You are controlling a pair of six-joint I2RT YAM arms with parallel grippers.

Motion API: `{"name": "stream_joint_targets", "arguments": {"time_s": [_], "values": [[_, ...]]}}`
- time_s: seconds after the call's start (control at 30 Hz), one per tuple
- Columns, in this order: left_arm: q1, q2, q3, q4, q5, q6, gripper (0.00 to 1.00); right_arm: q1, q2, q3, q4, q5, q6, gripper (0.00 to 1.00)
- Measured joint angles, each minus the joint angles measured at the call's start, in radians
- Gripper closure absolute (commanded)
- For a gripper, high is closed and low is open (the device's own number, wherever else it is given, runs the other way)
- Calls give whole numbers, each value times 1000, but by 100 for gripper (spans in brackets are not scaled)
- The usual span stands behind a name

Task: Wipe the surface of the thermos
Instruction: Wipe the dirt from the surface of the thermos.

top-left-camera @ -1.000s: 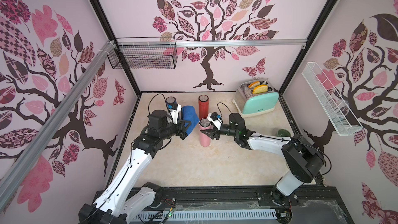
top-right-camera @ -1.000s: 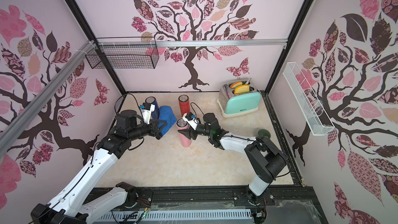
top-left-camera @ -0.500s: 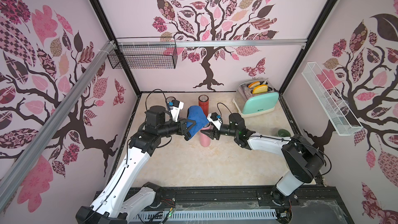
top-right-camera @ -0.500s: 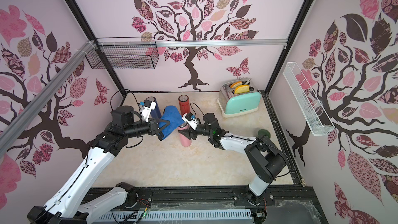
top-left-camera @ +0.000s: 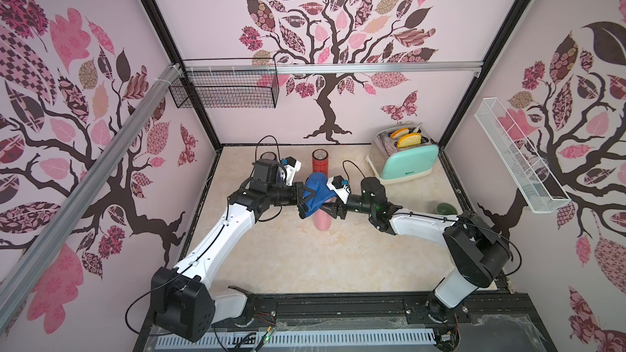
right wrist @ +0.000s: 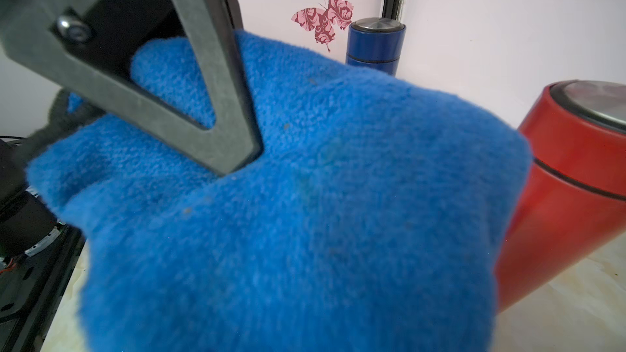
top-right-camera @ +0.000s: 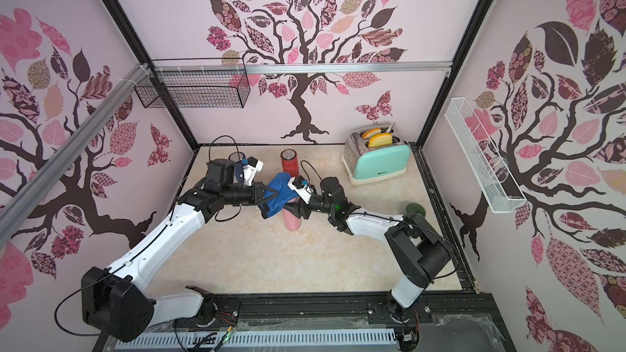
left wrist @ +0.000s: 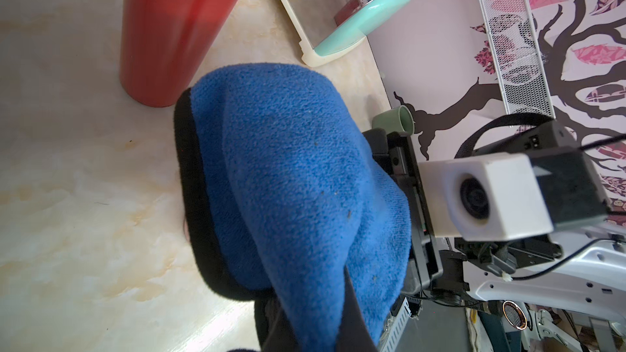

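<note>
Marbled table [top-left-camera: 305, 259]: nearer than the toaster [top-left-camera: 406, 164] and to its left, the pink thermos [top-left-camera: 321, 221] stands, clasped by the right gripper [top-left-camera: 329, 210], while the left gripper [top-left-camera: 304, 203], pinched tight on a blue cloth [top-left-camera: 318, 188], drapes it over the top. Best to press the cloth on and drag downward with the right holding firm. Cloth hides the lid and both contacts.
</note>
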Motion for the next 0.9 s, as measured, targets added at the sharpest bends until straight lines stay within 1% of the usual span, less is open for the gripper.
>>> {"name": "stream_joint_targets", "arguments": {"time_s": [0.23,0.4,0.7,0.9], "values": [[-23,64,65,-2,-25,7,100,-18,0,0,1,18,17,100],[-48,90,98,8,-40,8,100,-13,0,0,1,22,1,100],[-74,71,104,-15,-82,11,100,-1,0,1,-2,22,-30,100],[-75,105,108,16,-69,10,100,0,0,1,-4,26,-29,100]]}}
